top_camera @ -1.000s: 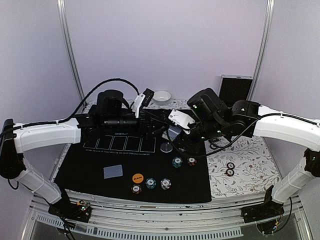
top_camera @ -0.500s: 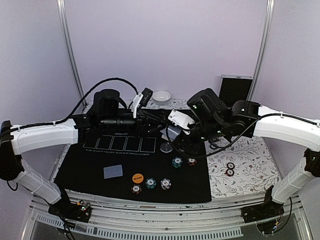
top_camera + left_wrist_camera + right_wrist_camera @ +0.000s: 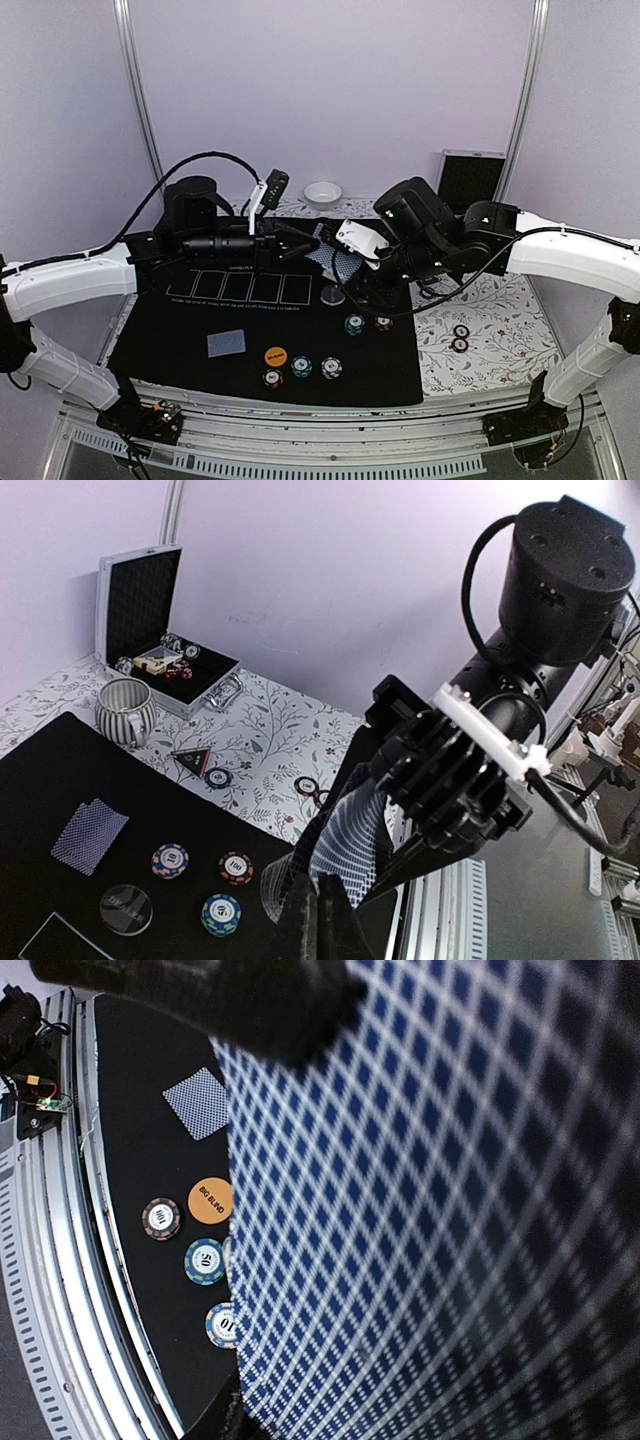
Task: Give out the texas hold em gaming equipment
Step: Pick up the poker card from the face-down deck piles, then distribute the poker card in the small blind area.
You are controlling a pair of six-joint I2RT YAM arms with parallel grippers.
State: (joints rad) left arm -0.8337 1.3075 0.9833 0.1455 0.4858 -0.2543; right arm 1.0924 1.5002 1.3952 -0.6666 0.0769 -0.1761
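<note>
Pulled back leftward since a second ago: left gripper (image 3: pixel 302 243) pinching top card (image 3: pixel 320 236), peeling it off deck (image 3: pixel 350 845). Deck clamped in right gripper (image 3: pixel 353 272), above middle of mat (image 3: pixel 170 335). Probably dealing next, beside lone card (image 3: pixel 226 343) front-left.

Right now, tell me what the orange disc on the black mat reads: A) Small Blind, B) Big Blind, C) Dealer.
B: in the right wrist view the orange disc on the black mat is printed BIG BLIND.
</note>
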